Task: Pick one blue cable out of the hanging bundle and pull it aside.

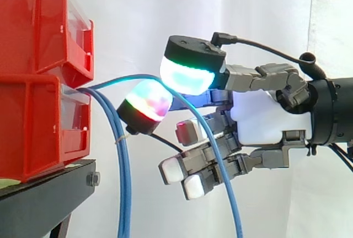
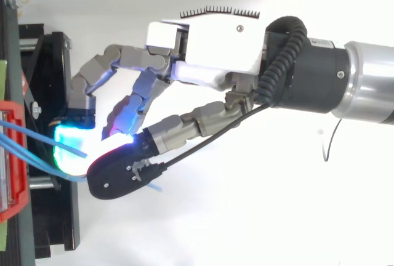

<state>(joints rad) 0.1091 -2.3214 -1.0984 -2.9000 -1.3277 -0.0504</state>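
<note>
Checking the grip, we found the hand (image 1: 259, 114) closed on 1 blue cable (image 1: 231, 202), nipped between its glowing pads (image 1: 187, 75) just beside the red bins (image 1: 33, 128). That cable arched out from the bins, passed between the pads and fell across the lower fingers. The rest of the bundle (image 1: 122, 194) hung straight down near the bin front, apart from the hand. We judged 2 risks: a quick pull could slide the smooth cable out of the pads, and a long pull could tug the anchored bins. The bins sat on a black stand (image 1: 44, 194) before a white curtain (image 1: 265, 17).
</note>
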